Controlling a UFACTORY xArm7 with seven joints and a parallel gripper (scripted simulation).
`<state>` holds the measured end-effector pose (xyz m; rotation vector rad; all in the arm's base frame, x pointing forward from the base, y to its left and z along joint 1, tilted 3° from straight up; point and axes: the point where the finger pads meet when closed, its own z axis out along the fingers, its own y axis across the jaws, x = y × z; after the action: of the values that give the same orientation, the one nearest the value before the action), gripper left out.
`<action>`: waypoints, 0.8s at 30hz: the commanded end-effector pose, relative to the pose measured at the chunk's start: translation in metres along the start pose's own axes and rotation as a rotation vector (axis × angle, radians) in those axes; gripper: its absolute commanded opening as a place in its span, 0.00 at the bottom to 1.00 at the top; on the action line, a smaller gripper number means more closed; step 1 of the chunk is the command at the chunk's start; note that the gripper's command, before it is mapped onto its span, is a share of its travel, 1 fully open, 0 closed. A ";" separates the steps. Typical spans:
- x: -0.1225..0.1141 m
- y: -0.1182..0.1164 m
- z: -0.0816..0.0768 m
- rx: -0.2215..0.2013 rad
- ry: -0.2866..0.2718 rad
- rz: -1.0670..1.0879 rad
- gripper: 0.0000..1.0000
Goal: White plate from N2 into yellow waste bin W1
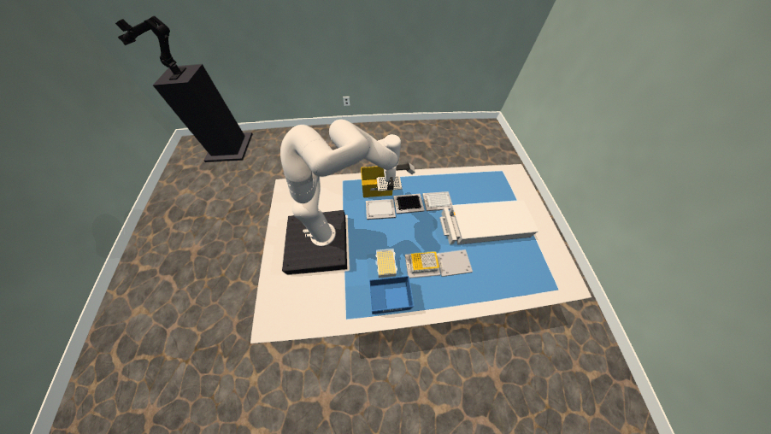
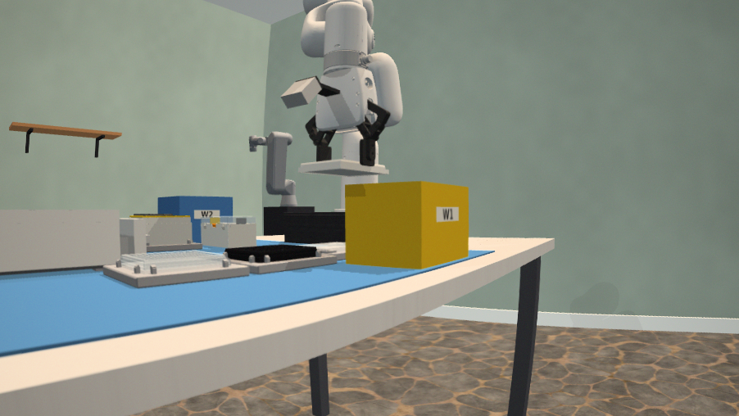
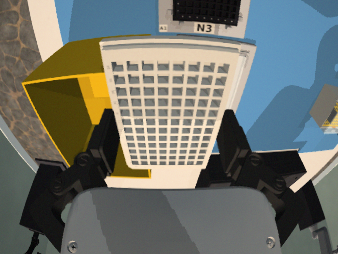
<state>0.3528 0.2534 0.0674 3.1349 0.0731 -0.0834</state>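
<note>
My gripper point(image 2: 345, 154) is shut on the white plate point(image 2: 343, 167), a flat well plate held level by its long sides. It hangs just above the rim of the yellow bin W1 point(image 2: 406, 223), at the bin's side towards the nests. In the wrist view the white plate point(image 3: 174, 111) covers part of the bin, and the bin's open inside point(image 3: 63, 114) shows to its left. In the overhead view the plate point(image 1: 389, 183) overlaps the right edge of the bin point(image 1: 372, 180). The bin stands upright on the blue mat near the bench's far edge.
Next to the bin lie a nest point(image 1: 380, 208) with a pale, flat plate, nest N3 with a black plate point(image 1: 408, 202) and a nest with a clear plate point(image 1: 437, 200). The white cooler point(image 1: 493, 220) stands to the right. At the front are a tip box point(image 1: 385, 261), a yellow plate point(image 1: 424, 261) and the blue bin W2 point(image 1: 391, 295).
</note>
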 end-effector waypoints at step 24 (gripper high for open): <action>-0.032 -0.050 -0.001 0.002 0.004 0.000 0.00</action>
<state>0.3213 0.2958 0.0688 3.1348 0.0712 -0.0834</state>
